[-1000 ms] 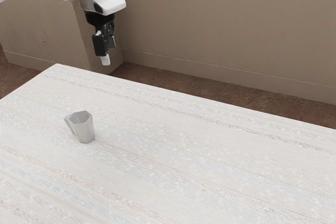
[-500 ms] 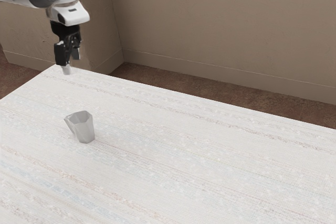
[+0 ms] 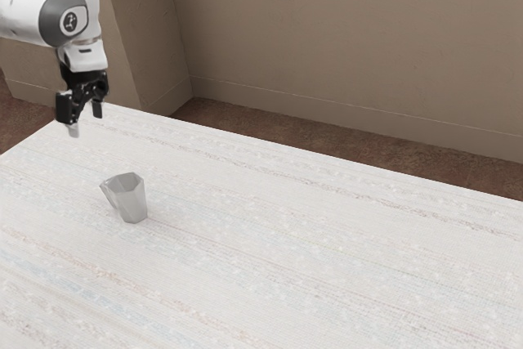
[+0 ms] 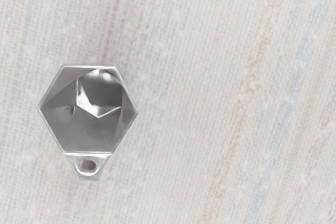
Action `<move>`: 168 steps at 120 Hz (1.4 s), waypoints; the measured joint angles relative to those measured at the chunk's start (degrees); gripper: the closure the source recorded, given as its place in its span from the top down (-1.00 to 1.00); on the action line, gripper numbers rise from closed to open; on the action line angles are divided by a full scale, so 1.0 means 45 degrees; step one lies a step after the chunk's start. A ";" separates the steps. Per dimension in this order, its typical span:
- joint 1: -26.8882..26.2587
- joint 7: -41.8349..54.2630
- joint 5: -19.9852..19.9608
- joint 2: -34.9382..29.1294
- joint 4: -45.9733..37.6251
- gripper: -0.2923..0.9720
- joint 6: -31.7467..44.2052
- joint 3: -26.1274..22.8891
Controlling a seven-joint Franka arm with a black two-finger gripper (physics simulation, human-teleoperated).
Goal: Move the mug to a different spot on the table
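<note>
A small grey metallic mug [image 3: 125, 197] with faceted sides stands upright on the pale cloth-covered table [image 3: 310, 251], its handle turned toward the exterior view's left. My gripper [image 3: 78, 118] hangs in the air above and to the left of the mug, well apart from it, pointing down. It is open with nothing between the fingers. From above, the wrist view looks into the mug [image 4: 86, 111] and shows its hollow inside, with the small ring handle [image 4: 88, 165] sticking out from one side.
The table's far edge runs just behind my gripper. Beyond it are a brown floor [image 3: 343, 140] and beige walls with a corner pillar [image 3: 143, 30]. Empty tabletop stretches wide to the exterior view's right of the mug.
My arm has swung toward the exterior view's left and come lower, from above the floor behind the table to over its far-left part. The mug has not moved.
</note>
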 joint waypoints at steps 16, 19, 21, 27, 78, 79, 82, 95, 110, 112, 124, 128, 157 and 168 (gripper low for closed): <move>0.0171 0.0629 -0.0645 0.0390 -0.0084 0.54 0.0350 0.0000; 0.0323 0.0732 -0.0776 0.0415 -0.0237 0.54 0.0479 0.0001; 0.0432 0.0799 -0.0849 0.0427 -0.0321 0.54 0.0573 0.0001; 0.0712 0.0987 -0.1019 0.0492 -0.0519 0.54 0.0907 0.0003; 0.1905 0.2738 -0.2366 0.2306 -0.0673 0.54 0.2990 -0.0016; 0.1938 0.2803 -0.2444 0.2346 -0.0668 0.54 0.3008 -0.0016; 0.2019 0.2999 -0.2654 0.2492 -0.0647 0.54 0.3062 -0.0016; 0.2161 0.3768 -0.3234 0.3060 -0.0591 0.54 0.3332 -0.0016; 0.2360 0.4500 -0.3674 0.3487 -0.0593 0.54 0.3648 -0.0006; 0.2406 0.4586 -0.3746 0.3534 -0.0603 0.54 0.3680 -0.0004; 0.2543 0.5049 -0.4275 0.3823 -0.0664 0.51 0.3831 0.0002; 0.2553 0.5181 -0.4442 0.3883 -0.0671 0.49 0.3868 0.0003; 0.2703 0.5942 -0.5089 0.4386 -0.0637 0.15 0.4206 0.0003; 0.2709 0.6160 -0.5554 0.4626 -0.0623 0.09 0.4379 0.0003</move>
